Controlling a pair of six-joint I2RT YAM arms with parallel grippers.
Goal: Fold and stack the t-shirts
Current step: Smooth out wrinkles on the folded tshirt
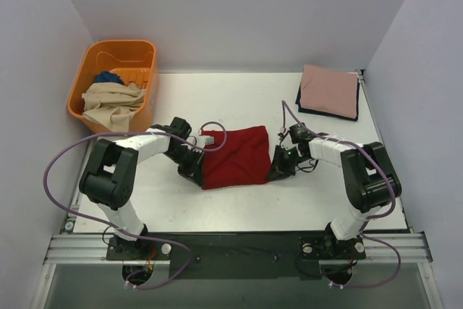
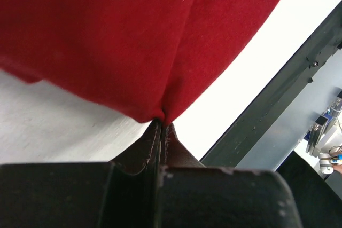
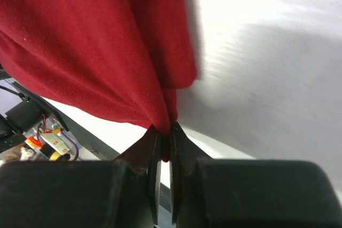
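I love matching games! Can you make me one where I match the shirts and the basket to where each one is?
Things:
1. dark red t-shirt
2. pink t-shirt
3. beige t-shirt
4. orange basket

Places:
A. at the far left corner
B. crumpled inside the basket
C. in the middle of the table, between the two arms
D. folded flat at the far right corner

Right pairs: 1-C, 2-D, 3-B, 4-A.
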